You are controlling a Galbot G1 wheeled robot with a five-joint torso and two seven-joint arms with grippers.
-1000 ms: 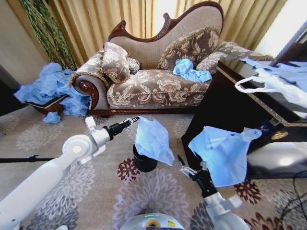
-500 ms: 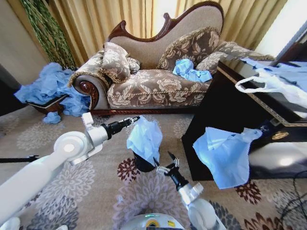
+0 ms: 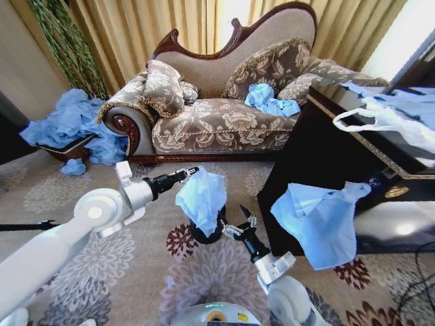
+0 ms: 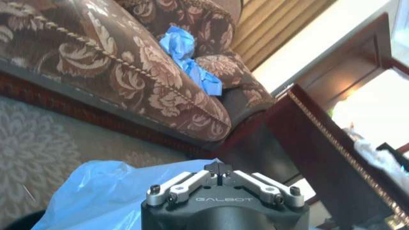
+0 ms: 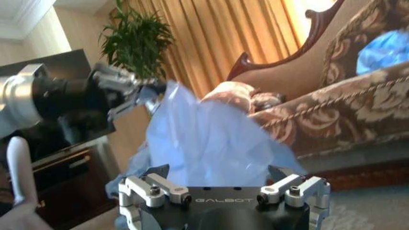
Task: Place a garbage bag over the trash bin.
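Observation:
My left gripper (image 3: 193, 170) is shut on the top edge of the garbage bag (image 3: 202, 195), a crinkled light-blue bag that hangs down over the trash bin (image 3: 202, 237). Just the bin's black lower wall peeks out under the bag. In the left wrist view the shut fingertips (image 4: 219, 167) sit above the blue garbage bag (image 4: 108, 191). My right gripper (image 3: 235, 221) is open, close beside the bin at the bag's lower right edge. From the right wrist, the garbage bag (image 5: 204, 139) rises between the spread fingers of the right gripper (image 5: 223, 184), and the left gripper (image 5: 128, 88) holds the bag's top.
A dark wooden cabinet (image 3: 319, 156) stands close on the right, with a bigger pale-blue bag (image 3: 319, 217) draped down its side and a white loop-handled bag (image 3: 380, 119) on top. A patterned sofa (image 3: 217, 122) is behind, and a heap of blue bags (image 3: 75, 122) lies at the far left.
My right gripper has swung left from beside the cabinet to the bin and the bag's edge. The bag has shifted slightly left and bunched lower over the bin.

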